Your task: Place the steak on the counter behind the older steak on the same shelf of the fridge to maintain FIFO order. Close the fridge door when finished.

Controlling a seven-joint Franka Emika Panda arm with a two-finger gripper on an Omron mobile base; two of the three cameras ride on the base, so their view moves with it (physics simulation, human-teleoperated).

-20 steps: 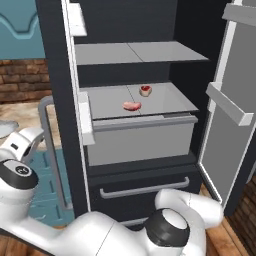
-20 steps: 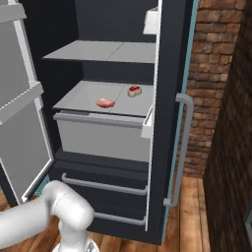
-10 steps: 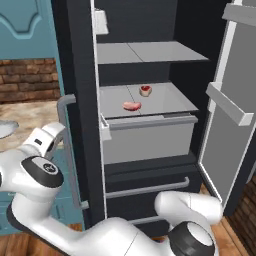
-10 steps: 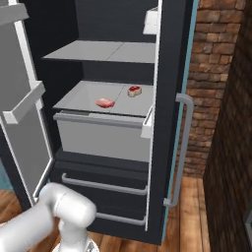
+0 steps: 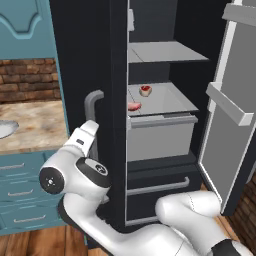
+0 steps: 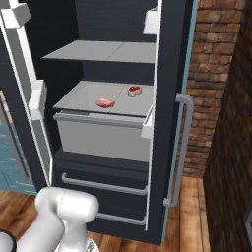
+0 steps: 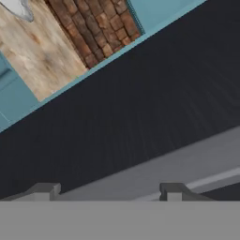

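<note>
The gripper (image 7: pixel 107 193), jaws spread and empty, faces the outer face of the left fridge door (image 5: pixel 85 75), its vertical handle (image 7: pixel 154 176) directly ahead. The steak (image 6: pixel 134 90) lies on the shelf (image 6: pixel 83 96) behind the older steak (image 6: pixel 104 102), beyond the door.

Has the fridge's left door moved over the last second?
Yes. The left door has swung toward closed; in the left base view it now covers part of the older steak on the shelf.
</note>
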